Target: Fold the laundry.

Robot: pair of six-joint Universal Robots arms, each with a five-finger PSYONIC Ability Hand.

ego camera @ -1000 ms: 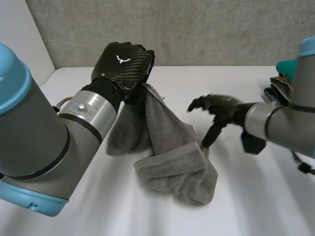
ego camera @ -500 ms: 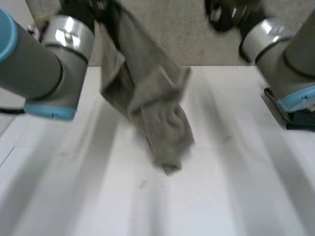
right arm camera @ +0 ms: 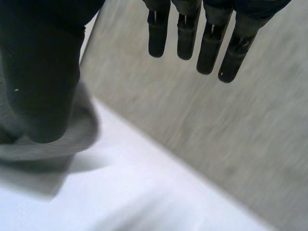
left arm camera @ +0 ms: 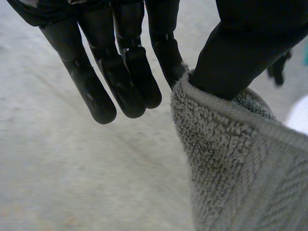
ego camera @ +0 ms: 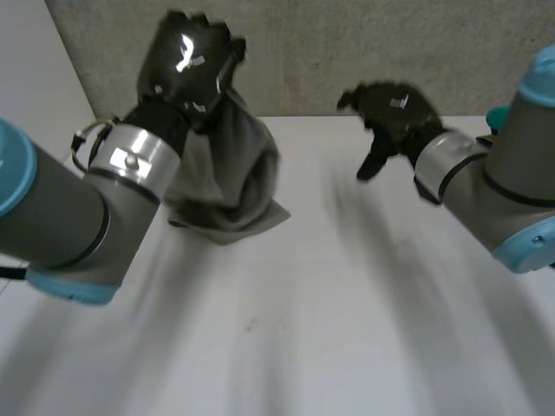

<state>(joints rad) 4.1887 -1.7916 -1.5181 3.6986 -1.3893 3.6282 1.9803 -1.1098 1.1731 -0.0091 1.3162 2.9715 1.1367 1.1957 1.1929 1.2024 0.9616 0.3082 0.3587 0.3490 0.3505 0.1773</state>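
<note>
white table [ego camera: 347,329] before a grey wall [ego camera: 347,52]: left hand [ego camera: 186,65], raised far left, pinches a hanging grey towel [ego camera: 225,182]; right hand [ego camera: 395,108], far right, fingers spread.

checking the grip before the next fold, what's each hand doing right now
Left hand: shut on the grey towel, pinching its edge between thumb and finger.
Right hand: open, holding nothing.

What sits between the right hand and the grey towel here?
Nothing; the head view shows bare white table between the right hand and the grey towel.
</note>
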